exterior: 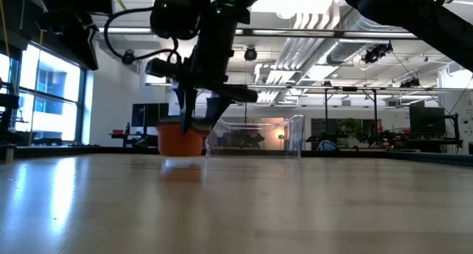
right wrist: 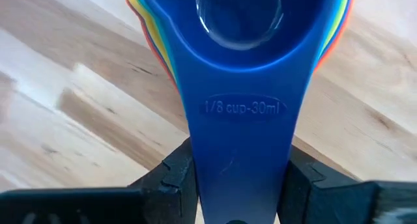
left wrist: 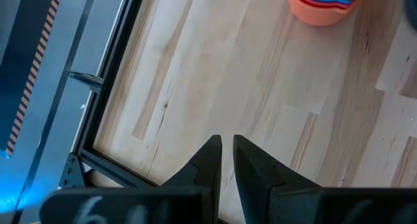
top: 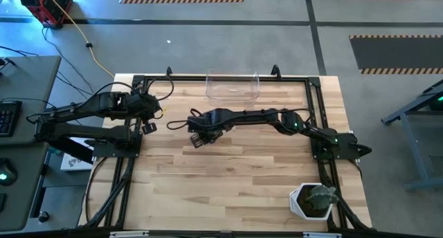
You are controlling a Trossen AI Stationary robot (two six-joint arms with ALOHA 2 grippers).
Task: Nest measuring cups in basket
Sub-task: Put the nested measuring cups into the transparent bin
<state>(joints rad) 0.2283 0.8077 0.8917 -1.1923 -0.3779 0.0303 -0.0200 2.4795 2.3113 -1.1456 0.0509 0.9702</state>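
Several measuring cups are nested into one stack (right wrist: 241,28), with the blue cup on top and the orange cup (exterior: 181,141) outermost. My right gripper (right wrist: 240,178) is shut on the stack's handle near the table's middle (top: 199,135), on the near side of the clear basket (top: 232,86). The stack also shows in the left wrist view (left wrist: 322,2). My left gripper (left wrist: 225,159) is shut and empty at the table's left (top: 147,126), apart from the stack. My right gripper pinches the blue cup's flat handle (right wrist: 240,139) by its two side edges, one finger (right wrist: 174,175) on each side. In the low view the fingers point down at the stack (exterior: 194,125). The stack stays level and upright. I cannot tell whether its orange bottom touches the table.
The clear basket stands at the table's far edge, open side up. A white plant pot (top: 313,200) stands at the near right corner. A black frame (top: 124,162) runs along the table's sides. Bare wood lies between the stack and the near edge.
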